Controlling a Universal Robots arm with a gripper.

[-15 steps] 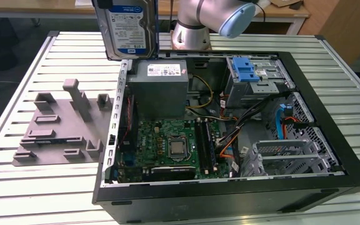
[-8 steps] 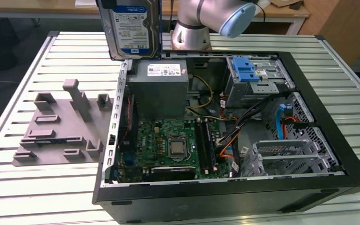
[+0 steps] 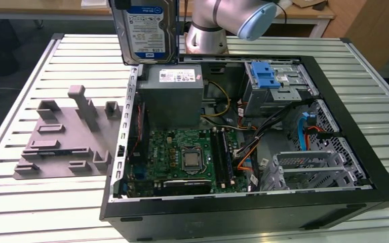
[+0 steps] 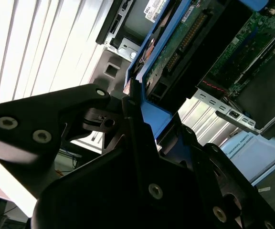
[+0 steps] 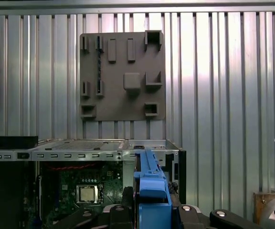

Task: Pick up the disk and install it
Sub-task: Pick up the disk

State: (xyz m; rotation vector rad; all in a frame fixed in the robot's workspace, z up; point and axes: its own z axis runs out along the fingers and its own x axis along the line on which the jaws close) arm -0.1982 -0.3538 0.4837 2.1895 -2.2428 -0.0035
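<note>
Blue plastic framed the silver disk [image 3: 145,30], and the fingers [image 4: 136,129] were clamped on that bracket's edges. In the exterior view the disk hung upright in the air, label outward, over the 11 o'clock corner of the open computer case [image 3: 356,126] and clear of the power supply [image 3: 174,96]. The pickup looked done and the carry was in hand. Installing it would, I judged, call for a shift toward the drive cage [image 3: 275,83] at 4 o'clock, with the bracket squared to that bay.
</note>
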